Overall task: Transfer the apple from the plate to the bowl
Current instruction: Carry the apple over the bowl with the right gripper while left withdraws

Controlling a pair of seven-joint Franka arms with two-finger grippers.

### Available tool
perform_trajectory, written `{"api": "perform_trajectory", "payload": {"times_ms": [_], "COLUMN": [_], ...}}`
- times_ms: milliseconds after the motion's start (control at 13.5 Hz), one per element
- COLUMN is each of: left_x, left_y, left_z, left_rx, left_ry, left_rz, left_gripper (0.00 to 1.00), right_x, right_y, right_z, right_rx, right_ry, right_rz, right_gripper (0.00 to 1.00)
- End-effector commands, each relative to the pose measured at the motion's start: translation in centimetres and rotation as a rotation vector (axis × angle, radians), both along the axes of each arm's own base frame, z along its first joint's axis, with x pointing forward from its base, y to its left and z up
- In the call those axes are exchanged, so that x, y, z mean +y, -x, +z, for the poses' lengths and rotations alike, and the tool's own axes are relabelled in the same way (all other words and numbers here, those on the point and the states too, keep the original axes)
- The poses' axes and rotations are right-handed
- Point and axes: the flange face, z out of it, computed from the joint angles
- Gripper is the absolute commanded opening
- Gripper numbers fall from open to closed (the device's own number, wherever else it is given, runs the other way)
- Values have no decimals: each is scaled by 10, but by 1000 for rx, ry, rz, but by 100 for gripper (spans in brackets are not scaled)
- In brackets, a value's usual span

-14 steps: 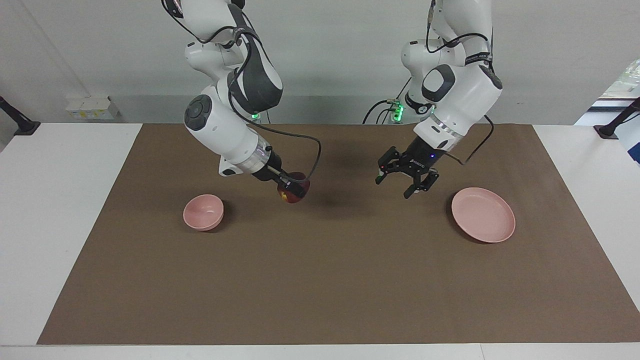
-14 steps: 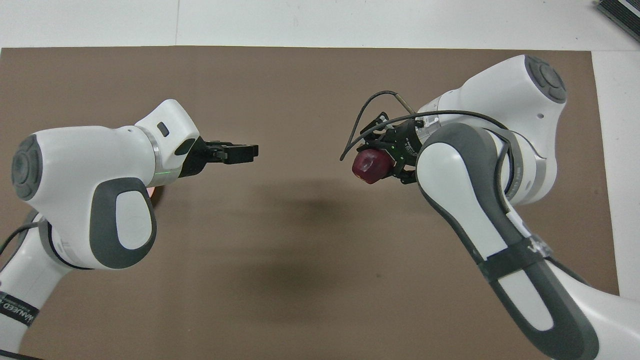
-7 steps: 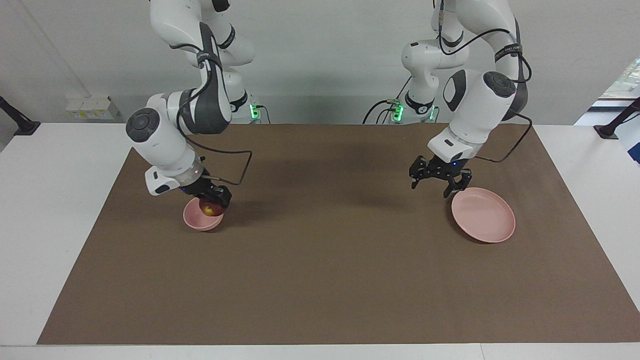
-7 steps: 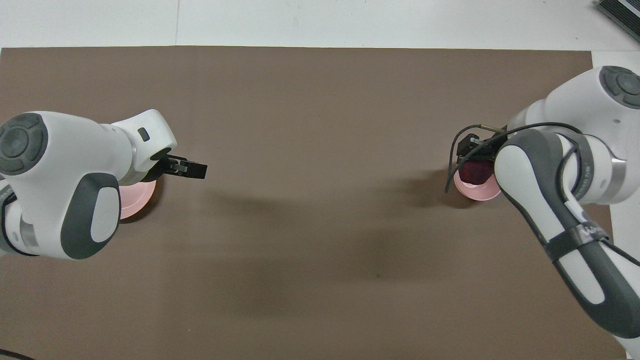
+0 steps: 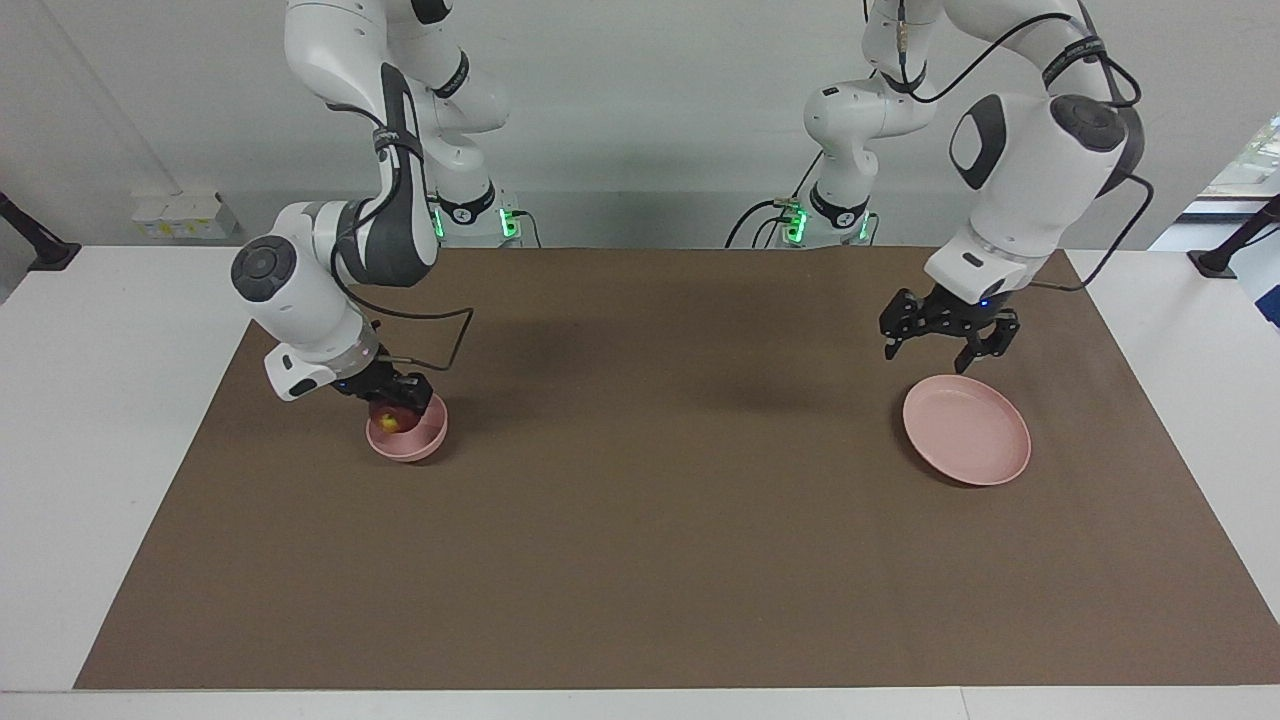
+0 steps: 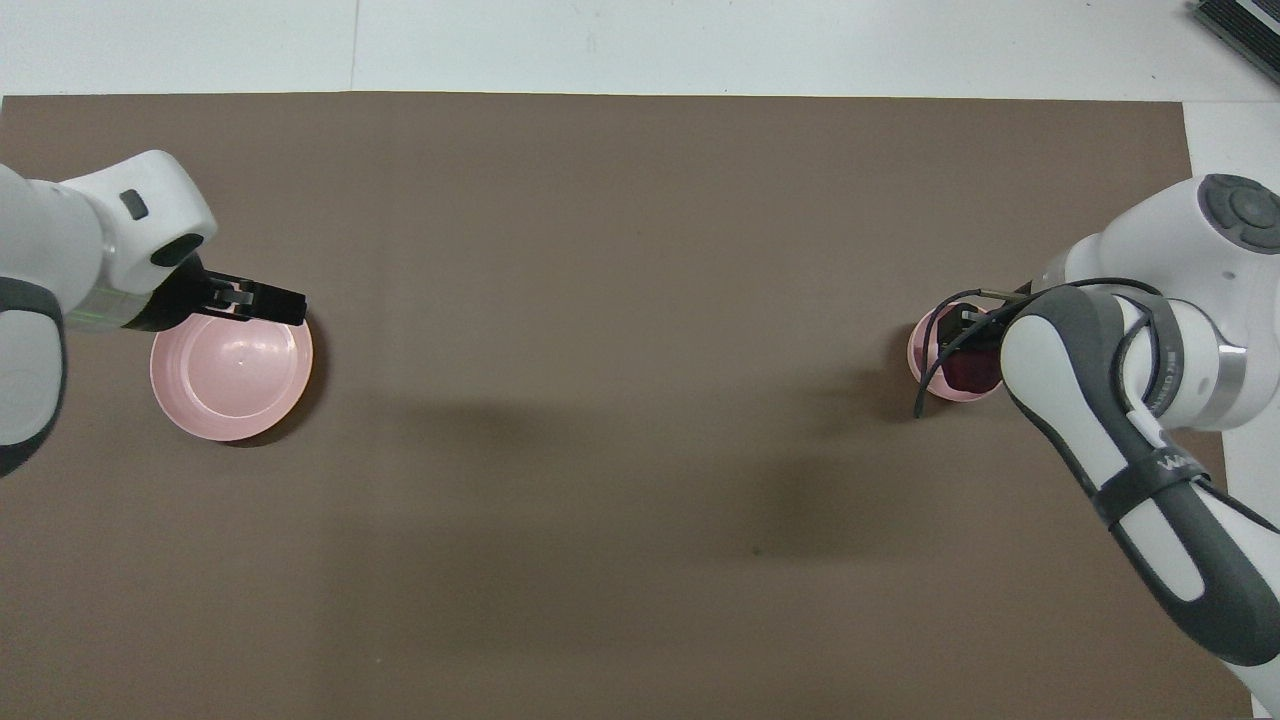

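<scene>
The small pale pink bowl (image 5: 428,438) stands toward the right arm's end of the table. My right gripper (image 5: 396,404) reaches down to it, shut on the dark red apple (image 5: 387,421), which is at the bowl's mouth. In the overhead view the right arm partly covers the bowl (image 6: 922,347), the apple (image 6: 967,376) and the right gripper (image 6: 962,340). The wide pink plate (image 5: 966,436) lies bare toward the left arm's end. My left gripper (image 5: 941,349) hangs open and empty in the air over the plate's (image 6: 231,388) edge, as the overhead view of the left gripper (image 6: 296,306) shows too.
A brown mat (image 5: 660,520) covers most of the white table (image 5: 100,420). Black clamp posts (image 5: 40,250) stand at the table's corners nearest the robots, and a white socket box (image 5: 185,215) sits at the wall.
My right gripper carried the apple from over the middle of the mat to the bowl and lowered it to the bowl's mouth. My left gripper drew back and rose over the plate.
</scene>
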Motion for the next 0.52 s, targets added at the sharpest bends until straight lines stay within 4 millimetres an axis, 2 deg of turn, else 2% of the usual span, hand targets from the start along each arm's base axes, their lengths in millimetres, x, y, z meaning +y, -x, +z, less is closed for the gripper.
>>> {"api": "perform_trajectory", "payload": {"times_ms": [0,148,296,444], "left_x": [16,20,31,32], "left_y": [-1,4,10,13], "left_z": [40,61,71,73], "left_rx": [11,23,41,59], "left_ry": [-19,-21,-29,-33], "left_rz": [23,25,42,42], "left_gripper": [100,100,100,100], "right_x": [-1,-1,-3,-2], "right_y": [5,-2,-7,-8], "right_z": [3,-10,-15,-16], "right_rx": [-22,-35,-38,-39], "right_ry": [15,20,22,22], "right_rz": [28,28,24,18], "right_gripper": [0,0,0,9]}}
